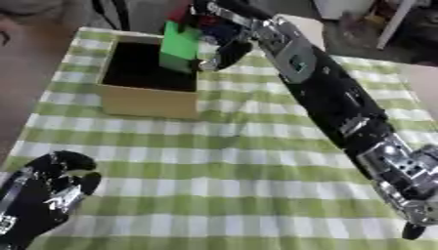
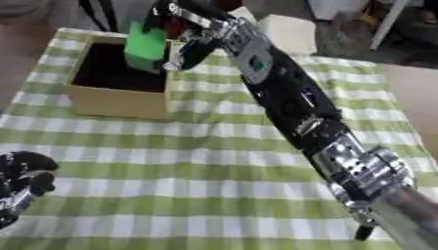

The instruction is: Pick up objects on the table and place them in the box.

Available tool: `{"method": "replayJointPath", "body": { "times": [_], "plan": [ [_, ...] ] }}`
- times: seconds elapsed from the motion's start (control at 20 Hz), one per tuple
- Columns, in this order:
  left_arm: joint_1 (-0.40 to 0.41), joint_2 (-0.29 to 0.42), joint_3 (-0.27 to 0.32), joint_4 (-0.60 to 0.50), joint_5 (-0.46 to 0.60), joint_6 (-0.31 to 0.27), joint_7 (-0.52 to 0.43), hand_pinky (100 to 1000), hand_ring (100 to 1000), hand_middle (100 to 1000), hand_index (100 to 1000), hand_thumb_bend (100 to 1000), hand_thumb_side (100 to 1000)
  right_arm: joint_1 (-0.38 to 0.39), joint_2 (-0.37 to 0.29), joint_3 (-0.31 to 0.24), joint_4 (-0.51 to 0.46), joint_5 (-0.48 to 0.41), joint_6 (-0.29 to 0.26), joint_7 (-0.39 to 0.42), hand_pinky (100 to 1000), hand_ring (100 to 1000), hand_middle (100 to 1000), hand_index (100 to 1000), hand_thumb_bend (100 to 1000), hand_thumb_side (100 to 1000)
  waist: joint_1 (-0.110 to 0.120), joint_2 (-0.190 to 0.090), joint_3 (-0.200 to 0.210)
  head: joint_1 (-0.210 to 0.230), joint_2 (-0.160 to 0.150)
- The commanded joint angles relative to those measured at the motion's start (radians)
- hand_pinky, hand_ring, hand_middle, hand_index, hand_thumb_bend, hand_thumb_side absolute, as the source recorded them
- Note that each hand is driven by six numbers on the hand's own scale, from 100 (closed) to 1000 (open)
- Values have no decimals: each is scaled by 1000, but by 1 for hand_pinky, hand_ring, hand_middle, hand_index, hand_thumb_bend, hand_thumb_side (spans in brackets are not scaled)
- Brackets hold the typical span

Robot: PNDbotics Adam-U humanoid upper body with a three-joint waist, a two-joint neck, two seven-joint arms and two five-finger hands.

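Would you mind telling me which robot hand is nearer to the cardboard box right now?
The right robot hand: it holds a green object over the cardboard box. The left robot hand rests far away, near the lower left corner.

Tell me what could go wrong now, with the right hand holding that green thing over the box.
The green object hangs in the right hand over the cardboard box's right wall, not its middle, so on release it may catch the rim and fall onto the checked tablecloth. Lowering further, the hand could knock that wall and shift the box.
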Motion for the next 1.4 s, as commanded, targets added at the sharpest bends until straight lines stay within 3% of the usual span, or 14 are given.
{"method": "replayJointPath", "body": {
  "times": [0.05,0.25,0.35,0.85,1.05,1.4],
  "plan": [
    [-18,-1,-6,-12,-3,-2,-10,535,710,600,637,493,271,-26,9,5,2,27,-16,9,809,688,574,805,424,167,4,-14,2,-8,-12],
    [-19,-2,-6,-11,-4,-2,-10,536,710,600,637,493,271,-21,24,13,4,33,-29,41,833,746,758,872,443,245,2,-16,1,-6,-10],
    [-19,-2,-6,-11,-4,-2,-10,536,710,600,637,493,272,-18,26,13,2,26,-29,48,835,754,795,885,443,260,1,-18,-2,-6,-10],
    [-10,2,1,-8,-8,-4,-3,535,710,599,637,491,273,9,2,11,-37,-9,-24,39,829,748,770,871,446,246,4,-31,-40,5,-5],
    [4,4,16,-5,-11,-6,12,536,710,599,637,490,272,44,-30,7,-96,-65,-6,11,819,739,752,866,414,230,14,-42,-83,28,3],
    [39,8,44,-2,-13,-11,40,536,710,599,637,488,271,160,-93,-13,-245,-209,74,-27,805,726,719,849,371,202,33,-68,-177,70,25]
  ]
}}
